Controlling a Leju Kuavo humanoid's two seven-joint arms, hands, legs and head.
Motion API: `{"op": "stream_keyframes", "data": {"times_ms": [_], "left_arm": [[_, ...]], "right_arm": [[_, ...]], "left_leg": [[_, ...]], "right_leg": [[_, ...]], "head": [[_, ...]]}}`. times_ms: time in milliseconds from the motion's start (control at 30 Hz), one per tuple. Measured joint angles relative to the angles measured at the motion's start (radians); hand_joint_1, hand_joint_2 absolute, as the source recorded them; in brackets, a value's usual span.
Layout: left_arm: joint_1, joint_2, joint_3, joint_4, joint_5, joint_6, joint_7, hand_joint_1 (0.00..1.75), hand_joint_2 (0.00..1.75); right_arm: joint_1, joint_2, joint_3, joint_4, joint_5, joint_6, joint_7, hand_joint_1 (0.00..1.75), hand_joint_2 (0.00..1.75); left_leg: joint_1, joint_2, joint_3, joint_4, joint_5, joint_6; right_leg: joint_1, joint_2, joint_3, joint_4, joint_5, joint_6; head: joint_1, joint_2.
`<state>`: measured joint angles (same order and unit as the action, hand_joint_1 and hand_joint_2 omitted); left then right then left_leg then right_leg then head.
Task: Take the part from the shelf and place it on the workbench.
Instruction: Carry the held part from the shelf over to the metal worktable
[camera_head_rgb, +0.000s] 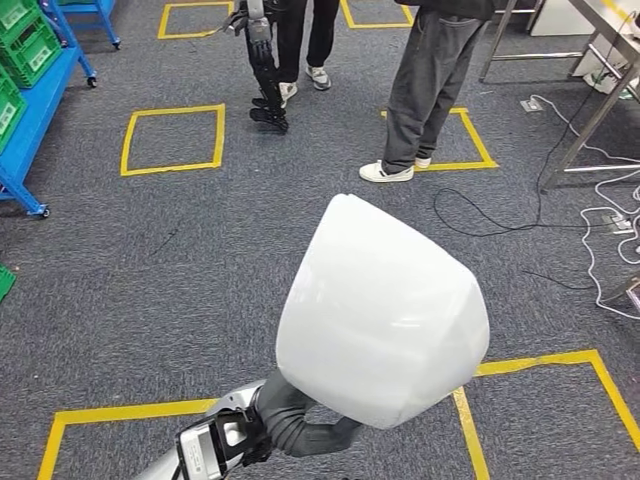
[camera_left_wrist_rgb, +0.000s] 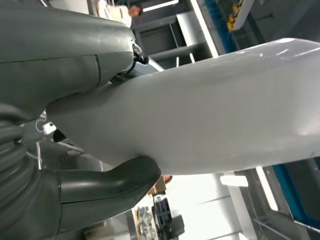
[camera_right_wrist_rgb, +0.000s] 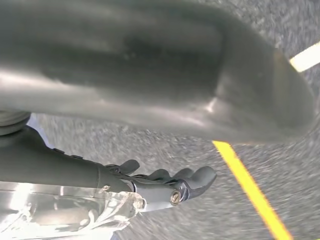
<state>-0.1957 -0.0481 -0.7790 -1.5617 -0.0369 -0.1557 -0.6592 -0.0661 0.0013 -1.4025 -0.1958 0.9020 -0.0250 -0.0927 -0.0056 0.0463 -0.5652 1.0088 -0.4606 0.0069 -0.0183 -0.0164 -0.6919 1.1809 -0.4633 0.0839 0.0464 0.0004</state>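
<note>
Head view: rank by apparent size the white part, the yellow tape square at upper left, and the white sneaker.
1. white part, though it is nearest the camera
2. yellow tape square
3. white sneaker

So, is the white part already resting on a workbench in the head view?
No. The white part is held up above the grey carpet floor by the left hand, with no workbench under it.

Grey carpet (camera_head_rgb: 189, 260) is covering the floor, with yellow tape squares (camera_head_rgb: 173, 138) marking it out. A blue rack (camera_head_rgb: 34, 120) carrying green crates (camera_head_rgb: 23, 40) is standing at the left, while metal table legs (camera_head_rgb: 589, 120) and loose white cables (camera_head_rgb: 604, 230) are lying at the right. Two people's legs (camera_head_rgb: 423, 90) are standing beyond.
</note>
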Motion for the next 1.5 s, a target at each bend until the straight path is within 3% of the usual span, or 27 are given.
{"op": "stream_keyframes", "data": {"times_ms": [67,100,167,233,300,367,400,433,500,567,633,667,700,767,833,867,900,933,1000,1067,1133,1233,1300,1367,1433,1467,1500], "left_arm": [[0.002,0.001,0.001,-0.007,-0.004,0.002,0.000,1.75,1.75],[0.002,0.002,0.002,-0.010,-0.006,0.003,0.000,1.75,1.75],[0.004,0.004,0.002,-0.013,-0.008,0.004,0.000,1.75,1.75],[0.004,0.004,0.004,-0.018,-0.008,0.005,0.000,1.75,1.75],[0.006,0.006,0.005,-0.023,-0.008,0.005,0.000,1.75,1.75],[0.010,0.011,0.006,-0.025,-0.009,0.005,0.000,1.75,1.75],[0.012,0.013,0.006,-0.025,-0.009,0.005,0.000,1.75,1.75],[0.013,0.015,0.006,-0.025,-0.009,0.004,0.000,1.75,1.75],[0.012,0.017,0.006,-0.025,-0.009,0.002,0.000,1.75,1.75],[0.011,0.017,0.006,-0.027,-0.009,0.000,0.001,1.75,1.75],[0.009,0.017,0.006,-0.028,-0.008,0.000,0.001,1.75,1.75],[0.008,0.017,0.006,-0.029,-0.008,-0.001,0.001,1.75,1.75],[0.007,0.016,0.006,-0.029,-0.008,-0.002,0.001,1.75,1.75],[0.004,0.013,0.006,-0.030,-0.006,-0.007,0.000,1.75,1.75],[0.003,0.011,0.006,-0.030,-0.001,-0.012,0.001,1.75,1.75],[0.003,0.011,0.006,-0.030,0.002,-0.014,0.001,1.75,1.75],[0.003,0.011,0.006,-0.030,0.007,-0.016,0.001,1.75,1.75],[0.003,0.011,0.006,-0.030,0.010,-0.017,0.001,1.75,1.75],[0.003,0.011,0.005,-0.030,0.015,-0.019,0.002,1.75,1.75],[0.003,0.010,0.006,-0.031,0.017,-0.020,0.003,1.75,1.75],[0.002,0.010,0.005,-0.032,0.017,-0.020,0.003,1.75,1.75],[0.001,0.010,0.005,-0.035,0.017,-0.017,0.004,1.75,1.75],[-0.001,0.009,0.004,-0.038,0.014,-0.012,0.008,1.75,1.75],[-0.002,0.010,0.003,-0.040,0.005,-0.002,0.015,1.75,1.75],[-0.002,0.014,0.002,-0.041,-0.006,0.012,0.024,1.75,1.75],[-0.002,0.016,0.002,-0.041,-0.010,0.017,0.028,1.75,1.75],[-0.002,0.016,0.001,-0.041,-0.013,0.022,0.030,1.75,1.75]], "right_arm": [[-0.008,0.003,-0.025,-0.001,-0.023,-0.001,-0.012,0.00,0.00],[-0.011,0.004,-0.037,-0.002,-0.035,0.000,-0.018,0.00,0.00],[-0.014,0.007,-0.056,-0.002,-0.048,0.004,-0.025,0.00,0.00],[-0.013,0.008,-0.068,-0.002,-0.045,0.010,-0.023,0.00,0.00],[-0.016,0.008,-0.071,-0.002,-0.029,0.014,-0.012,0.00,0.00],[-0.019,0.008,-0.069,-0.003,-0.001,0.020,0.013,0.00,0.00],[-0.018,0.008,-0.066,-0.003,0.016,0.026,0.031,0.00,0.00],[-0.016,0.008,-0.061,-0.003,0.033,0.034,0.051,0.00,0.00],[-0.012,0.008,-0.048,-0.003,0.063,0.053,0.091,0.00,0.00],[-0.012,0.008,-0.034,-0.003,0.081,0.067,0.119,0.00,0.00],[-0.008,0.007,-0.022,-0.003,0.089,0.074,0.133,0.00,0.00],[-0.004,0.007,-0.017,-0.003,0.091,0.077,0.138,0.00,0.00],[0.001,0.007,-0.013,-0.002,0.095,0.080,0.144,0.00,0.00],[0.005,0.007,-0.006,-0.002,0.103,0.089,0.158,0.00,0.00],[0.002,0.007,0.003,-0.002,0.108,0.096,0.167,0.00,0.00],[0.001,0.007,0.006,-0.002,0.110,0.097,0.169,0.00,0.00],[0.000,0.007,0.009,-0.002,0.110,0.098,0.170,0.00,0.00],[0.002,0.007,0.010,-0.002,0.111,0.098,0.171,0.00,0.00],[0.004,0.007,0.012,-0.003,0.112,0.098,0.172,0.00,0.00],[0.003,0.007,0.012,-0.002,0.112,0.098,0.172,0.00,0.00],[0.000,0.008,0.013,-0.002,0.112,0.099,0.172,0.00,0.00],[0.001,0.008,0.016,-0.002,0.112,0.099,0.172,0.00,0.00],[0.002,0.008,0.017,-0.002,0.111,0.099,0.173,0.00,0.00],[0.000,0.008,0.018,-0.002,0.110,0.099,0.174,0.00,0.00],[-0.001,0.009,0.019,-0.002,0.109,0.099,0.174,0.00,0.00],[0.000,0.009,0.019,-0.002,0.109,0.099,0.174,0.00,0.00],[0.001,0.009,0.020,-0.002,0.109,0.099,0.175,0.00,0.00]], "left_leg": [[-0.006,0.015,0.005,0.002,-0.006,-0.009],[-0.009,0.022,0.007,0.002,-0.008,-0.013],[-0.009,0.033,0.009,-0.001,-0.008,-0.022],[-0.005,0.018,0.003,0.013,-0.022,-0.034],[-0.003,-0.016,-0.037,0.098,-0.072,-0.041],[-0.003,-0.032,-0.105,0.229,-0.128,-0.042],[-0.003,-0.035,-0.130,0.272,-0.136,-0.041],[-0.003,-0.036,-0.136,0.278,-0.123,-0.039],[0.000,-0.052,-0.094,0.185,-0.055,-0.036],[0.005,-0.094,-0.032,0.059,-0.004,-0.034],[0.005,-0.114,-0.009,0.009,0.003,-0.030],[0.004,-0.106,-0.009,0.006,0.003,-0.024],[0.003,-0.097,-0.009,0.003,0.006,-0.017],[0.004,-0.076,-0.008,-0.001,0.010,-0.004],[0.003,-0.053,-0.008,-0.002,0.010,0.003],[0.002,-0.040,-0.008,-0.002,0.009,0.004],[0.001,-0.027,-0.008,-0.001,0.009,0.005],[0.001,-0.016,-0.007,-0.001,0.008,0.005],[0.001,0.004,-0.005,-0.001,0.005,0.002],[-0.002,0.018,0.000,0.000,0.001,-0.004],[-0.008,0.027,0.004,0.000,-0.002,-0.012],[-0.009,0.046,0.008,-0.004,-0.003,-0.028],[-0.005,0.025,-0.002,0.024,-0.028,-0.040],[-0.002,-0.017,-0.050,0.131,-0.088,-0.046],[-0.002,-0.034,-0.115,0.257,-0.135,-0.047],[-0.002,-0.037,-0.133,0.285,-0.134,-0.046],[-0.001,-0.038,-0.131,0.273,-0.112,-0.045]], "right_leg": [[0.003,-0.027,0.066,-0.117,0.037,-0.007],[0.005,-0.032,0.078,-0.140,0.041,-0.013],[0.008,-0.015,0.075,-0.143,0.043,-0.027],[0.006,0.001,0.073,-0.146,0.046,-0.039],[0.003,0.019,0.073,-0.149,0.050,-0.048],[0.003,0.040,0.070,-0.149,0.051,-0.053],[0.003,0.051,0.070,-0.149,0.052,-0.053],[0.002,0.063,0.069,-0.149,0.053,-0.053],[0.000,0.088,0.069,-0.149,0.055,-0.049],[0.000,0.111,0.064,-0.146,0.058,-0.040],[-0.002,0.130,0.056,-0.146,0.063,-0.028],[-0.005,0.139,0.052,-0.149,0.066,-0.022],[-0.007,0.136,0.048,-0.149,0.067,-0.017],[-0.005,0.094,0.027,-0.110,0.041,-0.010],[-0.001,0.043,-0.027,0.010,-0.025,-0.006],[-0.001,0.033,-0.058,0.079,-0.056,-0.003],[-0.001,0.029,-0.078,0.127,-0.072,-0.002],[-0.001,0.026,-0.079,0.138,-0.070,-0.001],[-0.001,0.011,-0.017,0.036,-0.018,-0.001],[0.000,-0.028,0.058,-0.097,0.026,-0.002],[0.002,-0.048,0.083,-0.142,0.036,-0.011],[0.004,-0.022,0.079,-0.144,0.041,-0.031],[0.001,-0.002,0.080,-0.149,0.046,-0.043],[-0.002,0.018,0.080,-0.152,0.049,-0.050],[-0.002,0.040,0.078,-0.152,0.050,-0.053],[-0.002,0.052,0.078,-0.152,0.050,-0.053],[-0.002,0.065,0.078,-0.152,0.051,-0.052]], "head": [[-0.001,0.000],[-0.002,0.000],[-0.004,0.000],[-0.004,0.000],[-0.006,0.000],[-0.008,0.000],[-0.008,0.000],[-0.008,0.000],[-0.008,0.000],[-0.008,0.000],[-0.009,0.000],[-0.010,0.000],[-0.010,0.000],[-0.007,0.000],[-0.003,0.000],[-0.003,0.000],[-0.003,0.000],[-0.003,0.000],[-0.003,0.000],[-0.003,0.000],[-0.005,0.000],[-0.009,0.000],[-0.011,0.000],[-0.014,0.000],[-0.016,0.000],[-0.016,0.000],[-0.016,0.000]]}}
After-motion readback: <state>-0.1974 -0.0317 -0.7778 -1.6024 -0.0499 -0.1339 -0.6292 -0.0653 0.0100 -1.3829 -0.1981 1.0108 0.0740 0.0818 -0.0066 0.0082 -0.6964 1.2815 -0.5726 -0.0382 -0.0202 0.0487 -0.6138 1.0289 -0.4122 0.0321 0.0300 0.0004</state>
